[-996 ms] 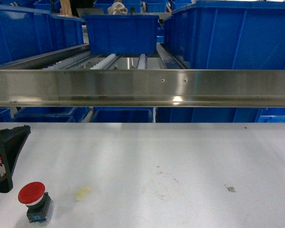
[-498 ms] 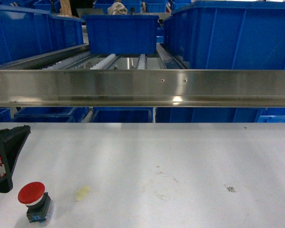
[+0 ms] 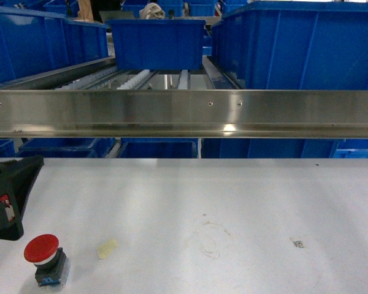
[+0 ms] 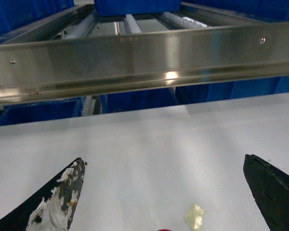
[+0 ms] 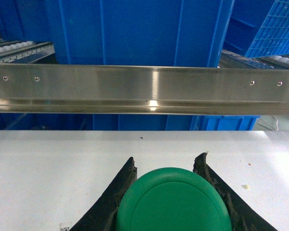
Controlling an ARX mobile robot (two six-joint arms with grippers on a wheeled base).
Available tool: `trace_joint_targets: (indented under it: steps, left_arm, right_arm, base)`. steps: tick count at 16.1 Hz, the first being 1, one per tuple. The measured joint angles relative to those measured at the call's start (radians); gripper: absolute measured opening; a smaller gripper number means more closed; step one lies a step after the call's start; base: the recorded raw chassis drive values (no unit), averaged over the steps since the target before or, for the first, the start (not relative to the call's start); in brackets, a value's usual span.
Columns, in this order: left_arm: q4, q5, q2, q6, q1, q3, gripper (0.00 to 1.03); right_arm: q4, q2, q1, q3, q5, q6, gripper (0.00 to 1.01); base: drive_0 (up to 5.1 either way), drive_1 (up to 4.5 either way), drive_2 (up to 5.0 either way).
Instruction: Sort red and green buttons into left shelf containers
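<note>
The red button [image 3: 42,250], a wide red cap on a black-blue body, stands on the white table at the front left. My left gripper [image 3: 12,193] hovers just behind it at the left edge. In the left wrist view its fingers [image 4: 62,195] are spread wide, the gripper [image 4: 166,192] is open and holds nothing, and a sliver of the red cap [image 4: 164,230] shows at the bottom edge. The green button [image 5: 173,204] fills the bottom of the right wrist view, with my right gripper [image 5: 166,166] shut on it. Blue containers [image 3: 43,43] stand on the left of the shelf.
A steel rail [image 3: 184,113] runs across the shelf front above the table's far edge. More blue bins stand at the centre [image 3: 156,43] and right [image 3: 306,49] on roller tracks. A small yellowish scrap [image 3: 107,248] lies right of the red button.
My left gripper has shifted slightly up and to the right in the head view, away from the red button. The red button has not moved.
</note>
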Motion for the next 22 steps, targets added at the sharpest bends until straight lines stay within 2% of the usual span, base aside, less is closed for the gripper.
trace_joint_targets:
  steps: [4, 6, 9, 13, 18, 22]
  left_arm:
    - [0.223, 0.024, 0.360, 0.045, 0.017, 0.064, 0.98]
    - [0.304, 0.008, 0.520, 0.087, 0.024, 0.085, 0.98]
    - [0.301, -0.010, 0.634, 0.111, 0.011, 0.092, 0.98]
    - [0.303, -0.023, 0.738, 0.121, -0.001, 0.127, 0.98]
    - [0.303, -0.021, 0.788, 0.159, -0.003, 0.172, 0.98]
    - [0.303, -0.023, 0.796, 0.164, -0.016, 0.190, 0.98]
  right_arm:
    - [0.000, 0.000, 0.000, 0.000, 0.000, 0.000, 0.31]
    - [0.000, 0.000, 0.000, 0.000, 0.000, 0.000, 0.31]
    - [0.000, 0.000, 0.000, 0.000, 0.000, 0.000, 0.31]
    - [0.000, 0.000, 0.000, 0.000, 0.000, 0.000, 0.31]
    - [0.000, 0.000, 0.000, 0.000, 0.000, 0.000, 0.31]
    - [0.000, 0.000, 0.000, 0.000, 0.000, 0.000, 0.31]
  base:
    - [0.0, 0.00, 0.0]
    - [0.0, 0.00, 0.0]
    - [0.0, 0.00, 0.0]
    - [0.0, 0.00, 0.0]
    - [0.0, 0.00, 0.0]
    - [0.0, 0.00, 0.0]
